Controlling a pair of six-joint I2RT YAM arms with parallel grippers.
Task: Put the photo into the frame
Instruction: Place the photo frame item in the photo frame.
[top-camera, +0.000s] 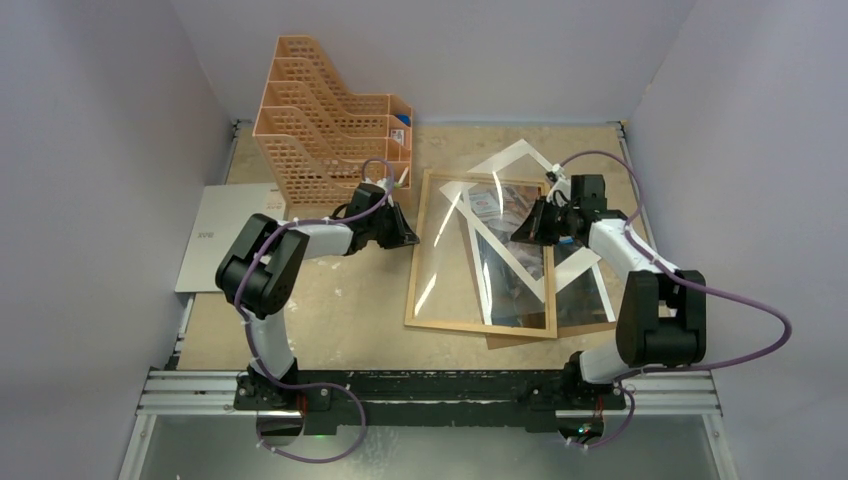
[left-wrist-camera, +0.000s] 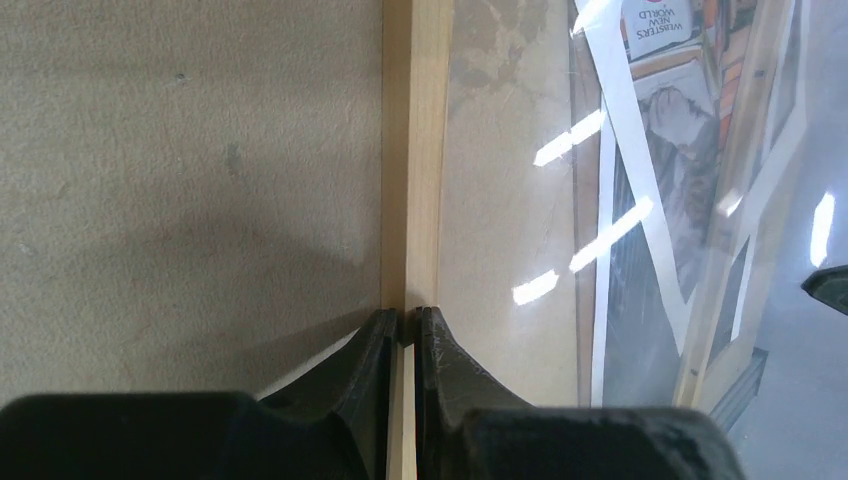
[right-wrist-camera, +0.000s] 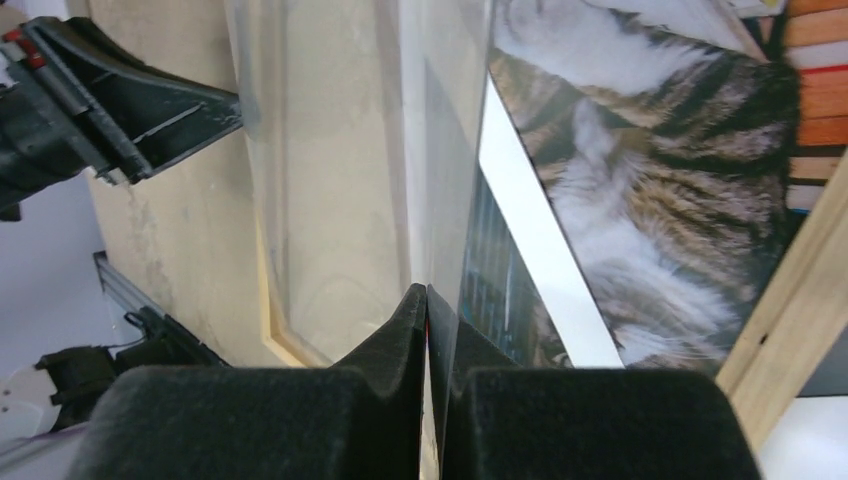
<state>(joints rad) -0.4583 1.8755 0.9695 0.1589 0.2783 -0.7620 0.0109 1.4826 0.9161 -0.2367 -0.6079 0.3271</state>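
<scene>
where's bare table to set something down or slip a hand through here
Best: bare tabletop between the left arm, the near rail and the frame. A narrow strip lies behind the frame, right of the orange file organizer. Crowded on the right: photo, brown backing board and right arm overlap.

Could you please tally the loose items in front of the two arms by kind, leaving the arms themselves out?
light-wood picture frame: 1
photo: 1
brown backing board: 1
orange lattice file organizer: 1
pale grey sheet: 1
white mat border: 1
Total: 6
</scene>
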